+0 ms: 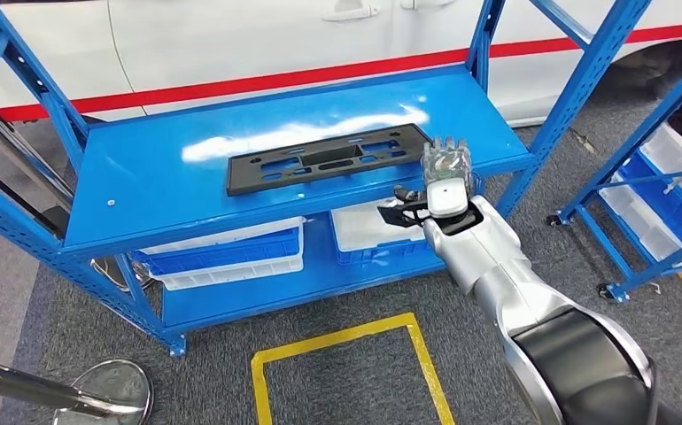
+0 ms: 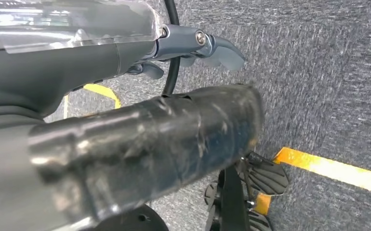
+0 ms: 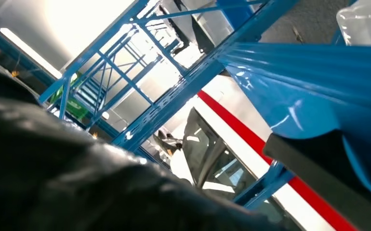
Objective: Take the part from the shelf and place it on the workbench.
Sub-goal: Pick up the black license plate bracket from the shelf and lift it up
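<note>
the part (image 1: 329, 158), a flat black plastic plate with cut-outs, lay on the top board of the blue shelf (image 1: 143, 190), near the middle of that board and a little toward its right end. its long axis ran along the length of the shelf, side to side across the robot's front, tilted slightly so the right end sat farther back. the right hand (image 1: 445, 181) was raised at the shelf's front right edge, just beside the part's right end, with the part lying to its left and slightly beyond it. it held nothing; whether its fingers were spread or curled i could not tell. the left hand (image 2: 125, 53) hung low over the grey floor, well away from the shelf, fingers loose and holding nothing. the right hand was plainly the nearer one, so the reach probably fell to it, leftward over the shelf edge.
</note>
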Robot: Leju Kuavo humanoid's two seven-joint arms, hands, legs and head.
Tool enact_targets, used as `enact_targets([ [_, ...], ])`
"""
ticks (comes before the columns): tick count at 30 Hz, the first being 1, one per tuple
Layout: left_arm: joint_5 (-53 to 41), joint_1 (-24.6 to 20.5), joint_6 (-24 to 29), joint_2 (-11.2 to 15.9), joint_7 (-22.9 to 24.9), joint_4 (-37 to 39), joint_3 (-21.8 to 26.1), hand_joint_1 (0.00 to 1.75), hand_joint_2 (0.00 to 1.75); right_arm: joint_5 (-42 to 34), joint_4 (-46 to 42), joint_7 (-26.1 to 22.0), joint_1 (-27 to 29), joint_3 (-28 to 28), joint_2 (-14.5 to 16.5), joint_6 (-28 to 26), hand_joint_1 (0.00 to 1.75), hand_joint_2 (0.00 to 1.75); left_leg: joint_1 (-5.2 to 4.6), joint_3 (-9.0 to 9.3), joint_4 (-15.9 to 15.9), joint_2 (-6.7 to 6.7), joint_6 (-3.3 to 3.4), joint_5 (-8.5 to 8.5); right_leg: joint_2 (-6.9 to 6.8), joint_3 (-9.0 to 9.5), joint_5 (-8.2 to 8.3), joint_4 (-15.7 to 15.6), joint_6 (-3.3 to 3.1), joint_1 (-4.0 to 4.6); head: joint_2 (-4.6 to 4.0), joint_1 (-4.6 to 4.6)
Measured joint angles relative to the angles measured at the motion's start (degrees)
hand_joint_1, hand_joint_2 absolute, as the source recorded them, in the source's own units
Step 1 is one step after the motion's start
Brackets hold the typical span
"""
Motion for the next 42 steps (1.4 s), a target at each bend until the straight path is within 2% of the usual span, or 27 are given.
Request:
enact_targets([
  [2, -0.16, 0.01, -0.02, -0.02, 0.13, 0.0, 0.15, 0.0, 0.0, 0.02, 0.02, -0.3, 0.26, 0.0, 0.23, 0.02, 0.0, 0.0, 0.06, -4.23, 7.72, -0.01, -0.23, -2.83, 0.01, 0.41, -0.39, 0.0, -0.51, 0.16, 0.0, -0.02],
  [3, -0.28, 0.01, -0.04, -0.03, 0.17, 0.0, 0.17, 0.0, 0.0, 0.03, 0.04, -0.51, 0.55, 0.0, 0.37, 0.03, 0.0, 0.0, 0.09, -6.03, 10.42, 0.0, -0.32, -3.26, 0.02, 0.59, -0.6, 0.06, -0.61, 0.26, 0.0, -0.01],
  [4, -0.41, 0.01, -0.09, -0.04, 0.21, 0.0, 0.19, 0.0, 0.0, 0.04, 0.06, -0.73, 0.85, 0.0, 0.5, 0.04, 0.0, 0.0, 0.12, -6.94, 11.21, 0.0, -0.36, -2.64, 0.04, 0.79, -0.84, 0.15, -0.63, 0.33, 0.0, -0.01],
  [5, -0.55, 0.03, -0.15, -0.04, 0.23, 0.0, 0.21, 0.0, 0.0, 0.05, 0.07, -0.95, 1.1, 0.0, 0.65, 0.04, 0.0, 0.0, 0.13, -6.65, 9.58, 0.01, -0.33, -0.86, 0.09, 1.02, -1.14, 0.3, -0.57, 0.36, 0.0, -0.02],
  [7, -0.84, 0.08, -0.31, 0.05, 0.23, 0.0, 0.25, 0.0, 0.0, 0.05, 0.07, -1.5, 1.35, 0.0, 0.96, 0.04, 0.0, 0.0, 0.1, -3.64, 2.08, 0.01, 0.02, 3.73, 0.21, 1.52, -1.89, 0.72, -0.29, 0.41, 0.0, -0.01],
  [8, -0.97, 0.09, -0.4, 0.11, 0.23, 0.0, 0.28, 0.0, 0.0, 0.05, 0.07, -1.8, 1.37, 0.0, 1.09, 0.05, 0.0, 0.0, 0.0, -2.12, -1.42, -0.02, 0.27, 5.08, 0.27, 1.61, -2.23, 0.97, -0.06, 0.49, 0.0, -0.01],
  [9, -1.07, 0.05, -0.54, 0.16, 0.21, 0.0, 0.31, 0.0, 0.0, 0.04, 0.07, -2.17, 1.39, 0.0, 1.2, 0.08, 0.0, 0.0, -0.1, -1.19, -3.5, -0.04, 0.51, 5.59, 0.29, 1.6, -2.45, 1.1, 0.19, 0.55, 0.0, 0.0],
  [12, -1.22, -0.1, -1.08, 0.18, 0.06, 0.0, 0.37, 0.0, 0.0, -0.03, 0.03, -3.39, 1.56, 0.01, 1.64, 0.31, 0.0, 0.0, -0.18, -0.66, -4.64, -0.06, 1.09, 5.23, 0.3, 1.49, -2.76, 1.05, 0.91, 0.6, 0.01, -0.01],
  [14, -1.43, -0.03, -1.3, 0.14, -0.03, 0.0, 0.42, 0.0, 0.0, -0.1, -0.03, -4.13, 1.5, 0.03, 1.94, 0.68, 0.0, 0.0, 0.11, 0.03, -5.26, 0.03, 1.61, 5.19, 0.22, 0.87, -3.86, 2.72, 1.42, 0.57, 0.01, 0.02],
  [15, -1.6, -0.02, -1.34, 0.13, -0.07, 0.0, 0.48, 0.0, 0.0, -0.15, -0.06, -4.49, 1.43, 0.07, 2.06, 0.91, 0.0, 0.0, 0.25, 0.41, -5.5, 0.08, 1.9, 5.12, 0.15, -0.4, -5.09, 5.31, 1.68, 0.49, 0.01, 0.03],
  [17, -1.92, -0.07, -1.27, 0.15, -0.1, 0.0, 0.64, 0.0, 0.0, -0.21, -0.07, -5.02, 1.48, 0.34, 2.21, 1.35, 0.0, 0.0, 0.23, 0.79, -5.53, 0.12, 2.33, 4.79, -0.01, -4.58, -7.94, 12.93, 2.08, 0.19, 0.0, 0.03],
  [18, -2.03, -0.1, -1.22, 0.17, -0.12, 0.0, 0.72, 0.0, 0.0, -0.23, -0.07, -5.18, 1.62, 0.54, 2.3, 1.55, 0.0, 0.0, 0.23, 0.92, -5.47, 0.09, 2.39, 4.59, -0.06, -6.63, -8.65, 16.12, 2.23, 0.02, 0.0, 0.04],
  [19, -2.09, -0.11, -1.18, 0.2, -0.13, 0.0, 0.79, 0.0, 0.0, -0.25, -0.07, -5.27, 1.76, 0.76, 2.39, 1.68, 0.0, 0.0, 0.23, 1.07, -5.37, 0.05, 2.39, 4.36, -0.09, -7.85, -8.31, 17.47, 2.34, -0.14, 0.0, 0.03],
  [20, -2.13, -0.11, -1.17, 0.21, -0.13, 0.0, 0.87, 0.0, 0.0, -0.26, -0.07, -5.33, 1.84, 0.91, 2.49, 1.74, 0.0, 0.0, 0.23, 1.3, -5.23, 0.0, 2.31, 4.07, -0.12, -7.92, -6.85, 16.56, 2.38, -0.28, 0.01, 0.03],
  [21, -2.14, -0.07, -1.17, 0.21, -0.14, 0.0, 0.95, 0.0, 0.0, -0.27, -0.08, -5.4, 1.85, 1.01, 2.59, 1.78, 0.0, 0.0, 0.24, 1.62, -5.06, -0.04, 2.19, 3.72, -0.17, -6.86, -4.46, 13.51, 2.36, -0.4, 0.01, 0.03],
  [22, -2.15, -0.02, -1.18, 0.19, -0.14, 0.0, 1.02, 0.0, 0.0, -0.27, -0.08, -5.47, 1.83, 1.05, 2.68, 1.78, 0.0, 0.0, 0.24, 1.95, -4.9, -0.07, 2.02, 3.32, -0.25, -5.19, -2.17, 9.47, 2.29, -0.46, 0.01, 0.04],
  [23, -2.17, -0.01, -1.19, 0.17, -0.14, 0.0, 1.09, 0.0, 0.0, -0.28, -0.08, -5.55, 1.78, 1.08, 2.73, 1.8, 0.0, 0.0, 0.17, 2.16, -4.75, -0.1, 1.79, 2.98, -0.32, -3.61, -0.55, 5.89, 2.18, -0.37, 0.01, 0.05],
  [24, -2.21, -0.01, -1.19, 0.16, -0.15, 0.0, 1.16, 0.0, 0.0, -0.3, -0.08, -5.61, 1.73, 1.16, 2.8, 1.83, 0.0, 0.0, 0.11, 2.2, -4.66, -0.12, 1.51, 2.75, -0.35, -2.42, 0.21, 3.34, 2.02, -0.22, 0.01, 0.07],
  [26, -2.32, -0.1, -1.22, 0.15, -0.24, 0.0, 1.36, 0.0, 0.0, -0.34, -0.08, -5.73, 1.72, 1.52, 3.07, 1.91, 0.0, 0.0, 0.03, 2.09, -4.71, -0.12, 0.89, 2.62, -0.26, -1.79, -0.1, 1.93, 1.69, 0.2, 0.01, 0.05],
  [29, -2.47, -0.11, -1.4, 0.17, -0.27, 0.0, 1.59, 0.0, 0.0, -0.39, -0.15, -5.76, 1.74, 1.95, 3.33, 2.01, 0.0, 0.0, 0.19, 2.06, -4.09, -0.03, 0.04, 1.78, -0.06, -1.06, -0.26, 1.12, 0.75, 0.02, 0.01, 0.02],
  [30, -2.62, -0.08, -1.48, 0.17, -0.24, 0.0, 1.62, 0.0, 0.0, -0.4, -0.19, -5.76, 1.67, 2.01, 3.42, 2.04, 0.0, 0.0, 0.23, 1.29, -2.23, -0.01, -0.15, 0.76, -0.04, -0.65, -0.29, 0.81, 0.37, -0.1, 0.01, 0.02],
  [31, -2.79, -0.04, -1.5, 0.18, -0.19, 0.0, 1.64, 0.0, 0.0, -0.42, -0.23, -5.78, 1.62, 2.12, 3.51, 2.08, 0.0, 0.0, 0.28, -0.23, 0.9, 0.01, -0.26, -0.68, -0.03, -0.27, -0.4, 0.61, 0.03, -0.1, 0.01, 0.01],
  [33, -3.09, -0.05, -1.57, 0.17, -0.11, 0.0, 1.66, 0.0, 0.0, -0.44, -0.24, -5.84, 1.64, 2.45, 3.61, 2.17, 0.0, 0.0, 0.26, -4.58, 8.72, 0.01, -0.4, -3.46, -0.05, 0.18, -0.77, 0.58, -0.42, 0.11, 0.0, 0.0],
  [34, -3.13, -0.06, -1.58, 0.17, -0.07, 0.0, 1.66, 0.0, 0.0, -0.45, -0.24, -5.87, 1.73, 2.65, 3.62, 2.22, 0.0, 0.0, 0.26, -6.3, 11.27, 0.01, -0.42, -3.79, -0.04, 0.39, -0.98, 0.61, -0.51, 0.23, 0.0, 0.0],
  [36, -3.15, -0.04, -1.6, 0.17, -0.02, 0.0, 1.66, 0.0, 0.0, -0.45, -0.24, -5.92, 1.87, 2.89, 3.62, 2.28, 0.0, 0.0, 0.25, -7.62, 12.35, 0.01, -0.37, -2.76, -0.01, 0.72, -1.29, 0.64, -0.55, 0.39, 0.0, -0.01],
  [37, -3.15, -0.03, -1.6, 0.17, -0.01, 0.0, 1.66, 0.0, 0.0, -0.45, -0.24, -5.93, 1.89, 2.93, 3.62, 2.28, 0.0, 0.0, 0.25, -7.57, 11.88, 0.01, -0.33, -2.12, 0.01, 0.82, -1.37, 0.65, -0.54, 0.42, 0.0, 0.0],
  [42, -3.15, -0.01, -1.6, 0.18, 0.01, 0.0, 1.66, 0.0, 0.0, -0.45, -0.24, -5.94, 1.89, 2.96, 3.62, 2.28, 0.0, 0.0, 0.25, -7.28, 11.01, 0.01, -0.28, -1.41, 0.03, 0.91, -1.44, 0.68, -0.53, 0.43, 0.0, 0.0],
])
